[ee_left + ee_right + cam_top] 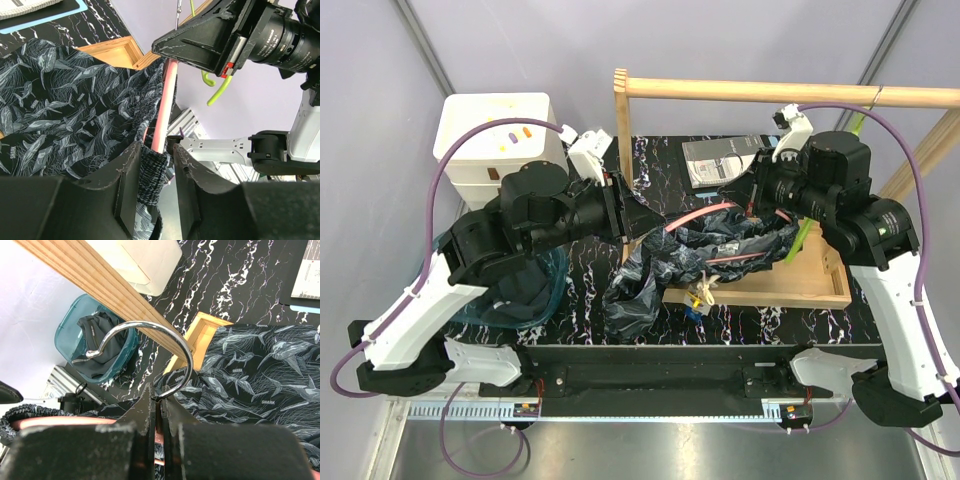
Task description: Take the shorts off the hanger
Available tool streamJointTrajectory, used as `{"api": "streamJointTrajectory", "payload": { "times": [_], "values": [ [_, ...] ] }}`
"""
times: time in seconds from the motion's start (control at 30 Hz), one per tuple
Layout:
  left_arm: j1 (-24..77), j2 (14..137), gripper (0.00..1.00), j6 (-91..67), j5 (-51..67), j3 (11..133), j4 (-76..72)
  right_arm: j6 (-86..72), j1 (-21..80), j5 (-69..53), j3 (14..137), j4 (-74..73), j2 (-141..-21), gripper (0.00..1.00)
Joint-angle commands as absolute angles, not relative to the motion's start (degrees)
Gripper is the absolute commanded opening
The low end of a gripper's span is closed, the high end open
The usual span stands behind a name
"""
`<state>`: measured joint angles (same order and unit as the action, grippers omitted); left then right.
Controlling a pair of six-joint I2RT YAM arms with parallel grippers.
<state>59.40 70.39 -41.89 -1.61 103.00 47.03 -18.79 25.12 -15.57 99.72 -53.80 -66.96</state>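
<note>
The marbled blue-grey shorts (705, 248) hang on a pink hanger (698, 213) and spill over the wooden tray's left end onto the table. My left gripper (638, 222) is part open around their waistband (152, 172) at the end of the pink hanger arm (165, 100). My right gripper (750, 205) is shut on the hanger's metal hook (172, 347), which rises from between its fingertips (159, 399). The plain dark shorts (520, 290) lie in a teal bin (558, 272) at the left, also seen in the right wrist view (97, 337).
A wooden tray (800, 285) lies under the shorts at the right. A wooden rail (770, 92) on posts spans the back, with a green hanger (804, 235) by it. A white drawer box (495, 135) stands back left. A booklet (715, 160) lies behind the tray.
</note>
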Motion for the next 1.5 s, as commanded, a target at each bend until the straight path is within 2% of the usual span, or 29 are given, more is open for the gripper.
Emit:
{"api": "streamJointTrajectory", "payload": {
  "times": [0.0,0.4,0.47,0.5,0.67,0.7,0.73,0.93,1.17,1.33,1.47],
  "values": [
    [59.2,70.0,0.34,-41.8,-0.7,102.9,45.1,-18.8,25.0,-15.6,101.5,-52.0,-65.3,0.0],
    [59.2,71.9,0.34,-41.3,1.9,103.7,46.2,-18.5,24.9,-15.6,102.1,-51.8,-65.9,0.0],
    [59.2,71.7,0.29,-41.1,2.1,103.8,46.3,-18.5,25.0,-15.5,102.1,-51.7,-65.9,0.0],
    [59.3,71.5,0.22,-41.0,1.8,103.6,46.6,-18.5,25.0,-15.3,102.1,-51.5,-66.0,0.0],
    [59.2,70.5,0.13,-40.3,1.1,103.5,47.2,-19.0,25.0,-15.1,102.8,-51.3,-66.2,0.0],
    [59.2,70.6,0.03,-40.2,1.5,103.5,47.2,-19.1,25.0,-14.9,102.9,-51.3,-66.4,0.0],
    [59.3,70.6,0.0,-40.2,1.5,103.5,47.3,-19.2,25.0,-14.8,103.0,-51.3,-66.4,0.0],
    [59.2,67.5,0.0,-39.3,-4.3,103.1,47.8,-21.1,25.0,-7.2,102.6,-52.6,-66.4,0.0],
    [59.2,57.9,0.0,-41.4,-18.3,95.9,48.9,-24.6,25.0,4.7,102.5,-54.8,-65.5,0.0],
    [59.2,52.0,0.0,-43.0,-19.8,89.4,49.1,-27.9,25.0,8.3,102.8,-55.1,-65.7,0.0],
    [59.2,49.7,0.0,-44.3,-20.4,86.5,49.2,-30.1,24.9,6.5,104.4,-54.1,-66.8,0.0]
  ]
}}
